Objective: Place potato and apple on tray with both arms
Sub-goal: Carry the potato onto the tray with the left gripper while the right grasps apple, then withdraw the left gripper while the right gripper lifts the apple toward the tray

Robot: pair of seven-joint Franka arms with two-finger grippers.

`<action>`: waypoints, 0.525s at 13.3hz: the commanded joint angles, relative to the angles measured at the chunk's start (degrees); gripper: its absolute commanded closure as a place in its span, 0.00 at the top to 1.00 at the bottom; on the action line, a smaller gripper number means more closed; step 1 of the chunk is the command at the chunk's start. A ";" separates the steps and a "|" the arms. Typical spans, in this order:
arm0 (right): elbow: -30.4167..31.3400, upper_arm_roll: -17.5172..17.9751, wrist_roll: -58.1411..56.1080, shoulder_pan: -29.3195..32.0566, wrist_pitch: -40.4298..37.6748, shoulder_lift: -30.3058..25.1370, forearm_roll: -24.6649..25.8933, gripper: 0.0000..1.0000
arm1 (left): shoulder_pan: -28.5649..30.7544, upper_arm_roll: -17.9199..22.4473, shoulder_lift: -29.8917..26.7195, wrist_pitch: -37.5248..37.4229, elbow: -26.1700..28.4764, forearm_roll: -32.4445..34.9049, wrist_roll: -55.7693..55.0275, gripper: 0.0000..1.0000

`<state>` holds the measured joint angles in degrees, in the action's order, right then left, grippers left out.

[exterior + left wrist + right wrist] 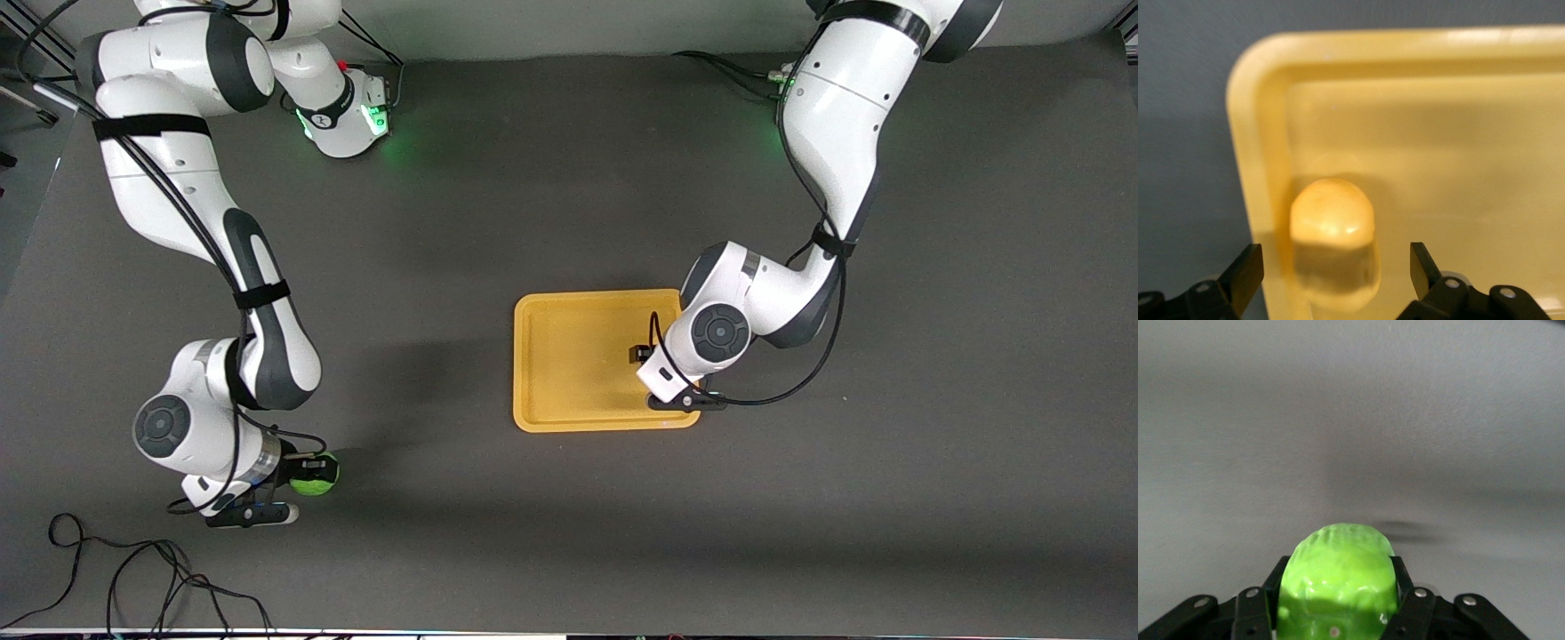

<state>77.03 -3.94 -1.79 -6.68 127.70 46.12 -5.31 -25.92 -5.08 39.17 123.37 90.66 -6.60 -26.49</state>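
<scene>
The yellow-orange tray (569, 356) lies flat at mid-table. My left gripper (642, 356) hangs over the tray's end toward the left arm. In the left wrist view it (1335, 270) is open, its fingers (1245, 273) apart on either side of the potato (1331, 233). The potato lies in the tray (1438, 133) close to the rim and a rounded corner; in the front view the wrist hides it. My right gripper (300, 471) is near the front edge at the right arm's end, shut on the green apple (316, 477). The right wrist view shows the apple (1338, 587) clamped between the fingers (1401, 577).
Loose black cables (133, 578) lie on the dark grey table (444, 222) by the front edge at the right arm's end, nearer the front camera than the right gripper. The tray's end toward the right arm holds nothing.
</scene>
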 commanded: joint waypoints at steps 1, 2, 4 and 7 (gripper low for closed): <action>1.55 -0.28 -2.52 0.00 -9.80 -10.32 -1.02 0.42 | 3.32 0.86 -7.51 -6.19 0.74 0.00 2.04 0.99; 1.81 -0.46 -4.09 0.00 -13.75 -13.48 -1.01 0.42 | 6.03 1.03 -9.88 -6.73 0.83 0.27 2.92 0.99; 1.90 -1.24 -4.72 0.00 -21.58 -19.20 -0.93 0.42 | 11.22 1.03 -14.37 -11.89 0.74 5.51 7.12 1.00; 4.78 -1.78 -4.63 -0.18 -29.42 -27.73 -0.84 0.42 | 21.23 0.94 -19.82 -15.78 1.27 7.92 20.55 1.00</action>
<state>76.72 -5.22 -4.81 -6.51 100.52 24.35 -5.31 -9.95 -3.44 23.28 109.00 89.66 0.31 -13.20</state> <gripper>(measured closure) 0.374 0.000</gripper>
